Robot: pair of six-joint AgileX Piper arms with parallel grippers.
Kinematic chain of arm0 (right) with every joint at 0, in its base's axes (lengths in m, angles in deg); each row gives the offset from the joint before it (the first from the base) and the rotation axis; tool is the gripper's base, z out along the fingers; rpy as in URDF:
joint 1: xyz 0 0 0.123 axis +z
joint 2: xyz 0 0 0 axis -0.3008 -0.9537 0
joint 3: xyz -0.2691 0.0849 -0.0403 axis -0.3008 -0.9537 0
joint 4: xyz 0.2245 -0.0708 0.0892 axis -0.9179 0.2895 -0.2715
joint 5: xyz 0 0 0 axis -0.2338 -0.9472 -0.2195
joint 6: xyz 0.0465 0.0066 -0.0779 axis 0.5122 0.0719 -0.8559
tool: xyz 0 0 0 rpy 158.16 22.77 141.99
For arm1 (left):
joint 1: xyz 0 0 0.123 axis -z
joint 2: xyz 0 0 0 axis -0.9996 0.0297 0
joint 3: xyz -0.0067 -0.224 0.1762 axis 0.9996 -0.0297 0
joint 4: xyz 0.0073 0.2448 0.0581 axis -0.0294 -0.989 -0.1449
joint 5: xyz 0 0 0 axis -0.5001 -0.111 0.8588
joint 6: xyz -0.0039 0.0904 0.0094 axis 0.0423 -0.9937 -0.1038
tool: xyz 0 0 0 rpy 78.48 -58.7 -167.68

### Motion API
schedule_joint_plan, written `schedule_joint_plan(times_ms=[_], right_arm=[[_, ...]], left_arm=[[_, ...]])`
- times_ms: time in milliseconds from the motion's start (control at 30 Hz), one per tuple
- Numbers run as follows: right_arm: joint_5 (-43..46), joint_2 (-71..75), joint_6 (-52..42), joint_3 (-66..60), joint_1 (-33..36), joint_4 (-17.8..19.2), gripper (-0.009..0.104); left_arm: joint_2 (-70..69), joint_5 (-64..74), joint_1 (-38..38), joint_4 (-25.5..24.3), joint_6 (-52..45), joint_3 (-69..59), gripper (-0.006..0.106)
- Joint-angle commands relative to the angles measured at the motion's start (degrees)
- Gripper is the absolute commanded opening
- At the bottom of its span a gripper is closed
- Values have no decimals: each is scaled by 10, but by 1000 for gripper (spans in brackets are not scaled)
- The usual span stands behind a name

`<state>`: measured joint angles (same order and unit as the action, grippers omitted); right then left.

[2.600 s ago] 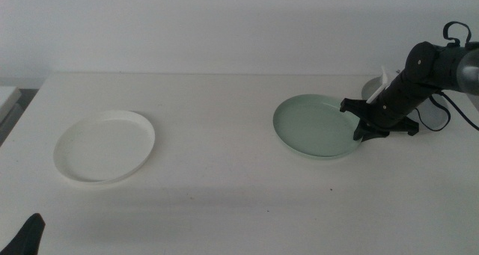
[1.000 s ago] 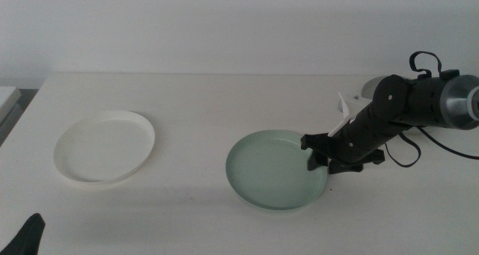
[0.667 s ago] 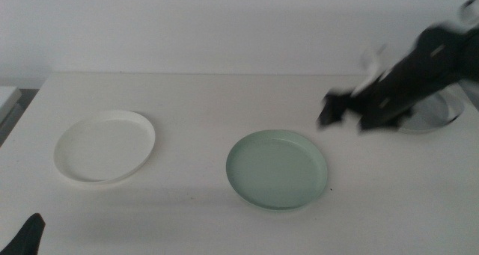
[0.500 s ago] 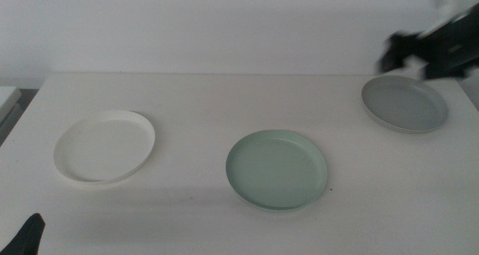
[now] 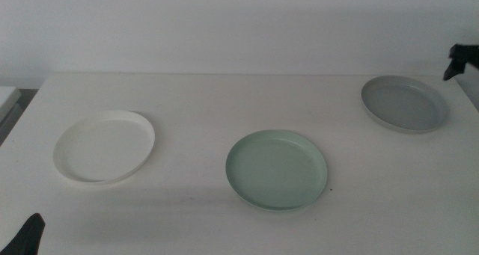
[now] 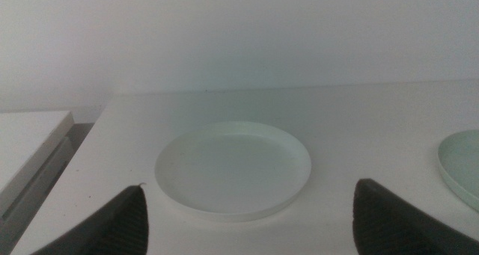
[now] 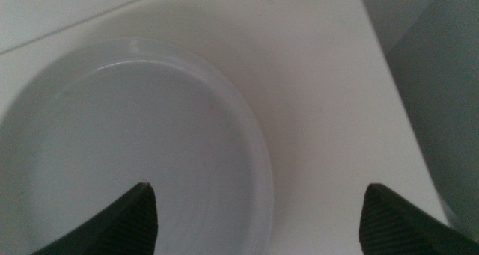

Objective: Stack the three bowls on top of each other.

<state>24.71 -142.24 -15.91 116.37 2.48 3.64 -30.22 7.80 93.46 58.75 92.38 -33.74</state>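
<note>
Three bowls lie apart on the white table. The white bowl is at the left, the mint green bowl in the middle near the front, the grey bowl at the far right. My right gripper hangs open at the right edge, just beyond the grey bowl, holding nothing. My left gripper waits open at the bottom left corner, facing the white bowl.
The table's right edge runs close beside the grey bowl. A white block stands off the table's left side. A pale wall rises behind the table.
My right gripper set the green bowl down at the middle front, let go, and pulled back up and right to the table's far right edge. The left arm stayed still.
</note>
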Motion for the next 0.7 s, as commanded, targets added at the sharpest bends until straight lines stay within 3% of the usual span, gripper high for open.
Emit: schedule_joint_plan(times_ms=[0,167,467,667], right_arm=[[-3,-48,-1,41,-3,4,89],[-19,-117,-1,104,-3,1,77],[-25,-150,-5,110,-3,-17,53],[-20,-154,-5,110,-3,-17,15]], left_arm=[[-2,-8,0,-2,2,0,94],[-2,-8,0,-2,2,0,94],[-2,-8,0,-2,2,0,94],[-2,-8,0,-2,2,0,94]])
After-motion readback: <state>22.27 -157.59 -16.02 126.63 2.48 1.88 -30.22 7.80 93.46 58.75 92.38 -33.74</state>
